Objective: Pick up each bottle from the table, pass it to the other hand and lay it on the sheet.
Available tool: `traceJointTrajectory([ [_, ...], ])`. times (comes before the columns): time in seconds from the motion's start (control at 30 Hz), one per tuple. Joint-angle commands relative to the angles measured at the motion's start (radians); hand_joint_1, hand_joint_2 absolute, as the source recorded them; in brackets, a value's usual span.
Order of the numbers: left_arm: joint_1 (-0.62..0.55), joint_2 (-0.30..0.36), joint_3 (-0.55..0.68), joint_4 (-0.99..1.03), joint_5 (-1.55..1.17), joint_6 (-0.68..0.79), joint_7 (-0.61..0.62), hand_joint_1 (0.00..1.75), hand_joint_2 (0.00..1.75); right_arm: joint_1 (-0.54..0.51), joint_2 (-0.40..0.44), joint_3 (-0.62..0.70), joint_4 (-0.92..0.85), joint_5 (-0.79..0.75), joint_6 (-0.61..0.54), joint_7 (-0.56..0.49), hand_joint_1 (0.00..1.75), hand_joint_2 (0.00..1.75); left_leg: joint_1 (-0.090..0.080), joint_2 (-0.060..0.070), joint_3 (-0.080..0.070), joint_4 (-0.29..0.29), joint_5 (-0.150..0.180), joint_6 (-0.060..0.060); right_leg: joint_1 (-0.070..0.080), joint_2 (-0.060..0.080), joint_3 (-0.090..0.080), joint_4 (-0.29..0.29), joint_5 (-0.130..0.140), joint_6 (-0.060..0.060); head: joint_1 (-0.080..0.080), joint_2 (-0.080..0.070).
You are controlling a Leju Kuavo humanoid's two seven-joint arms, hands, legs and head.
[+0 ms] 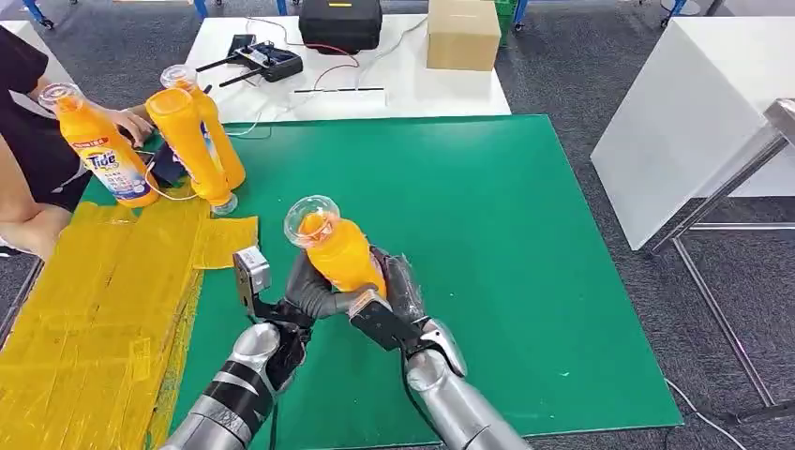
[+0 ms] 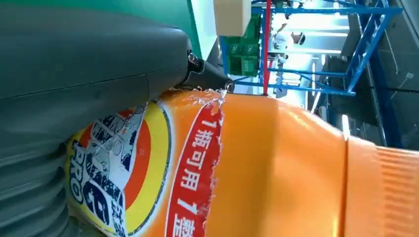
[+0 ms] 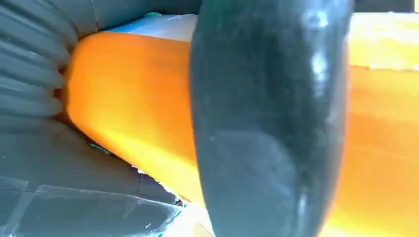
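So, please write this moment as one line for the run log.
phase: handover | orange bottle: upright above green mat | left hand: holds bottle | right hand: holds bottle | yellow sheet: bottles at far end

Low in the centre of the head view, an orange plastic bottle (image 1: pixel 342 253) is gripped from both sides by the left hand (image 1: pixel 305 295) and right hand (image 1: pixel 389 295), silver forearms angled inward.
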Motion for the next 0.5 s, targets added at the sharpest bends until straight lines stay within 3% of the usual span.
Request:
traceJointTrajectory([
  [0.03, -0.032, 0.02, 0.056, 0.01, -0.112, 0.172, 0.029, 1.75, 1.75, 0.084, 0.005, -0.029, -0.161, 0.011, 0.048, -0.014, 0.0, 1.75, 0.002, 0.001, 0.003, 0.001, -0.002, -0.003, 0.002, 0.0, 0.003, 0.001, -0.002, -0.002, 0.0, 0.0],
  [0.1, -0.023, 0.027, 0.083, -0.022, -0.267, 0.33, 0.062, 1.75, 1.75, 0.128, -0.013, -0.086, -0.26, 0.003, 0.082, 0.016, 0.0, 1.75, 0.001, 0.0, 0.002, 0.0, -0.001, -0.002, 0.001, 0.0, 0.002, 0.0, -0.001, -0.001, 0.0, 0.0],
  [0.4, -0.021, 0.021, 0.121, -0.018, -0.292, 0.309, 0.055, 1.75, 1.75, 0.145, -0.015, -0.113, -0.293, 0.014, 0.12, 0.031, 0.0, 1.75, 0.001, -0.001, 0.001, 0.0, -0.001, -0.002, 0.001, -0.002, 0.0, 0.0, -0.001, -0.001, -0.001, 0.0],
  [0.5, -0.018, 0.05, 0.188, 0.002, -0.424, 0.519, 0.096, 1.75, 1.75, 0.182, -0.037, -0.181, -0.363, -0.001, 0.086, 0.036, 0.0, 1.75, 0.001, -0.004, 0.001, -0.001, 0.0, -0.002, 0.001, -0.005, 0.001, 0.0, -0.001, -0.001, 0.0, 0.0],
])
